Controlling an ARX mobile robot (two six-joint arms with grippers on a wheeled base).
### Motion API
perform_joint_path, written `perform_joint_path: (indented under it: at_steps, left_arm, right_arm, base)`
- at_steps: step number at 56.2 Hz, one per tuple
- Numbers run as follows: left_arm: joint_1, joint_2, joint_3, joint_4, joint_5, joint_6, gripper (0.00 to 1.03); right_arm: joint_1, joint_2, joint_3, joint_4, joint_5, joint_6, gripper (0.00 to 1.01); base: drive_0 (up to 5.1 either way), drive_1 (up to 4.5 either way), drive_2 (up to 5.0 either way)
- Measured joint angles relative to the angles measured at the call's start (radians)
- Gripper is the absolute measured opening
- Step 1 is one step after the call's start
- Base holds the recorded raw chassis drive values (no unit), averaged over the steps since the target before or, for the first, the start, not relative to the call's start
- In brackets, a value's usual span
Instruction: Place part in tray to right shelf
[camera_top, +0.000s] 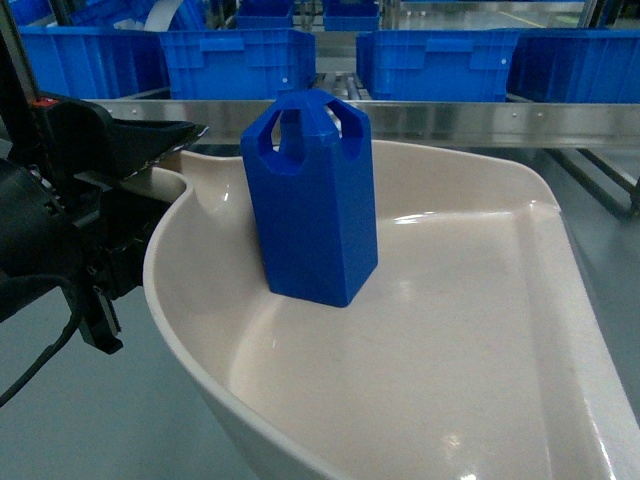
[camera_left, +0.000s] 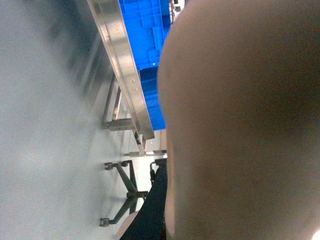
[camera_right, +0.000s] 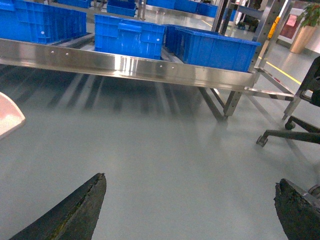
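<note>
One part (camera_top: 312, 200) upright in tray (camera_top: 480, 330); left hand unclear, right hand (camera_right: 190, 210) wide, empty.

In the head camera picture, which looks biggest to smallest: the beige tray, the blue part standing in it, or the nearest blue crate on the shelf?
1. Tray.
2. Part.
3. Crate.

The crate sits farther back, so it only appears smaller than the part.

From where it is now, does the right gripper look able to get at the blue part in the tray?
Probably yes. The right gripper is open over bare floor, and the part stands upright and exposed in the tray, its right side unobstructed.
</note>
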Motion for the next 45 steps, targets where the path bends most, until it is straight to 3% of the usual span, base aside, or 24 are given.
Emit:
perform_joint_path:
  at_steps: [45]
  left_arm:
    - [0.001, 0.000, 0.001, -0.001, -0.003, 0.000, 0.14]
  right_arm:
    - [0.000, 0.000, 0.000, 0.000, 0.000, 0.000, 0.98]
  base:
    - [0.0, 0.00, 0.0]
